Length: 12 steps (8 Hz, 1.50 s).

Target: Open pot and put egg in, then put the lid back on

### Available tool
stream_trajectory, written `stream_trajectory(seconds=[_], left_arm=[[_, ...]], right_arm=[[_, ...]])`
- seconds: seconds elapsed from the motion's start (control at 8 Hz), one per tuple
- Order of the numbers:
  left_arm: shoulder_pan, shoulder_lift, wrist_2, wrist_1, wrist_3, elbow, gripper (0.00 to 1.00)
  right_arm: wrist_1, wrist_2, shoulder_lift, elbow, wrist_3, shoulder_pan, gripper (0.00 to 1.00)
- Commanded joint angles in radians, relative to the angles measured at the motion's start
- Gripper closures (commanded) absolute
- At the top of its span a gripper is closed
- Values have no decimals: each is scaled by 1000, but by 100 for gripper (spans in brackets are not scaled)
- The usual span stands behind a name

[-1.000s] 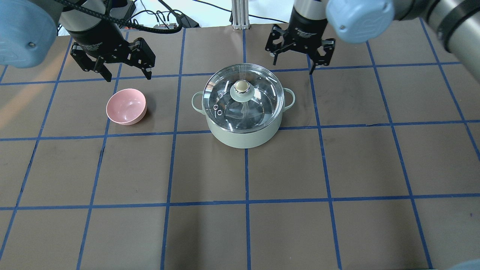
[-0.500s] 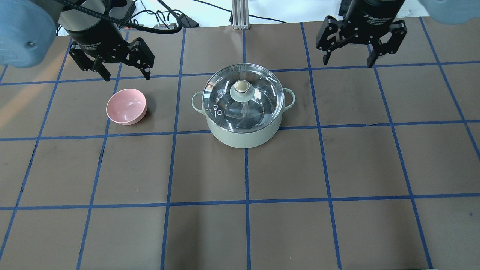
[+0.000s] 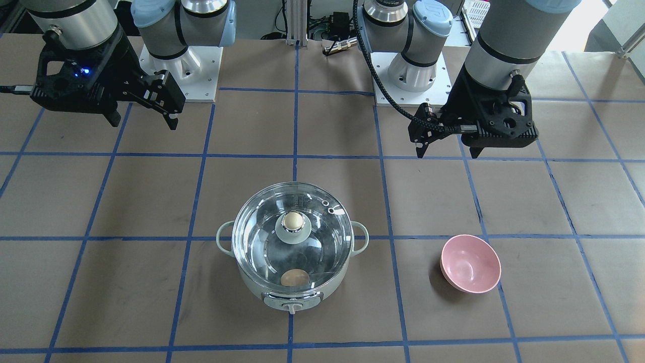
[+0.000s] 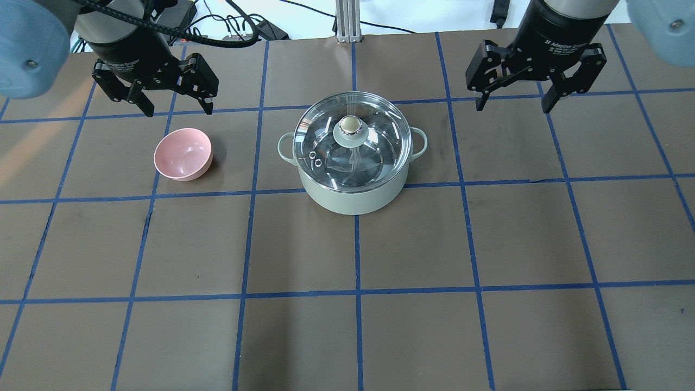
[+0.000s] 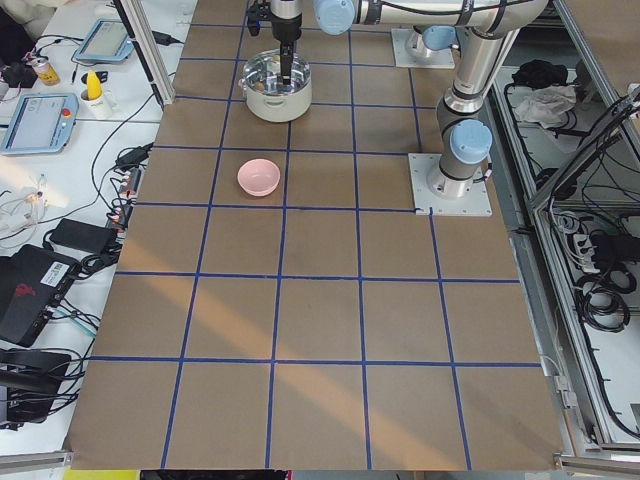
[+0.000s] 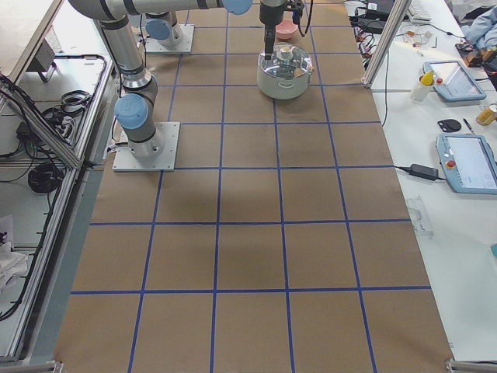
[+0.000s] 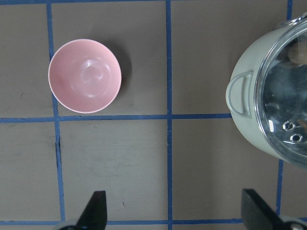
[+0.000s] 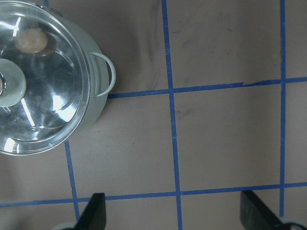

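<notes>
A round, pale mint-green pot [image 4: 353, 198] is sitting mid-table with its clear glass dome lid [image 4: 380, 146] resting on the rim, a beige ball knob on top. A small tan oval egg [image 3: 295, 278] is lying on the shiny steel floor inside, showing through the glass near the front knob. The left gripper [image 4: 178, 108] and right gripper [image 4: 513, 106] are hanging above the table [image 4: 347, 336], fingers spread, holding nothing. The right one's black body is showing lettering that begins "2F Adaptive". A smooth pink bowl [image 4: 183, 153] is standing apart from the pot on the left arm's side. A blue tape grid is crossing the matte brown tabletop.
</notes>
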Motion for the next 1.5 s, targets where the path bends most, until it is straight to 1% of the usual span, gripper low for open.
stream_trajectory(seconds=[0.0, 0.25, 0.62, 1.38], left_arm=[[1, -3, 0, 0, -4, -1, 0], [1, -3, 0, 0, -5, -1, 0], [1, -4, 0, 0, -5, -1, 0], [-1, -9, 1, 0, -6, -2, 0]], right_arm=[[-1, 3, -2, 4, -6, 3, 0], [-1, 3, -2, 4, -6, 3, 0], [-31, 9, 8, 7, 5, 3, 0], [-34, 9, 7, 27, -6, 3, 0]])
